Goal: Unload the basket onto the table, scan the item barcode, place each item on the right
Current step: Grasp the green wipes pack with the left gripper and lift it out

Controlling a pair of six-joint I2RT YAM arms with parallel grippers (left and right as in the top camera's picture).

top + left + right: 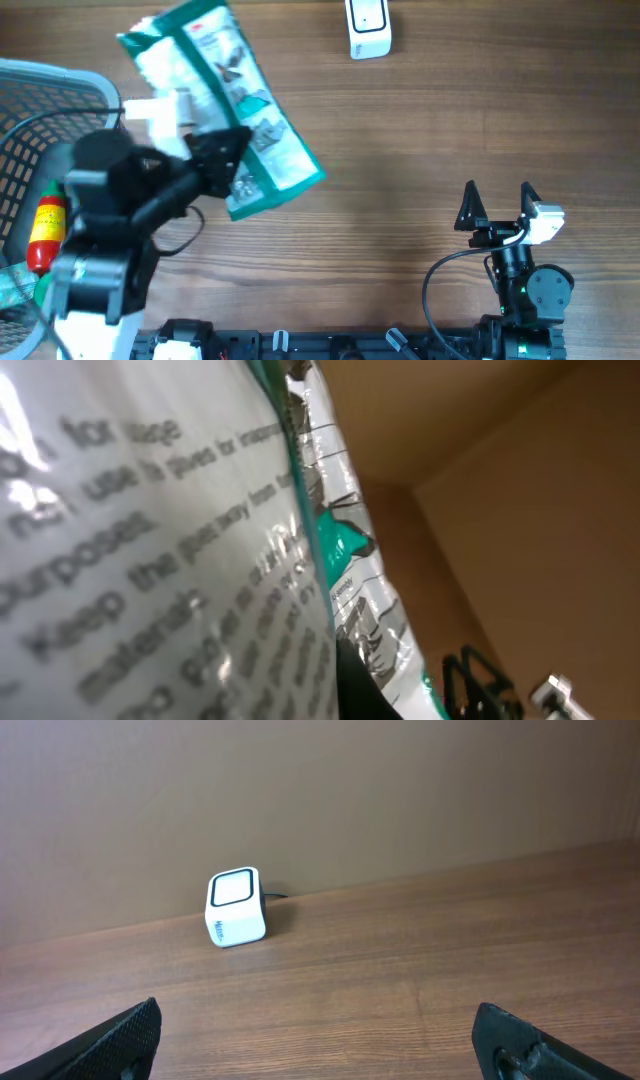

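I'm seeing the left gripper (218, 152) clenching one green-and-white packet (225, 90) along its long edge, over the tabletop (430, 130) just beside the basket (60, 85). The packet's long axis is running diagonally, from far-left to near-right. The right gripper (497, 205) is sitting released, well apart, facing the one white scanner (237, 907).

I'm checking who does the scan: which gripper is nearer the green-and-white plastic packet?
Left. The left gripper is shut on the left long edge of the green-and-white plastic packet; the right gripper stands open and empty, far off to its right.
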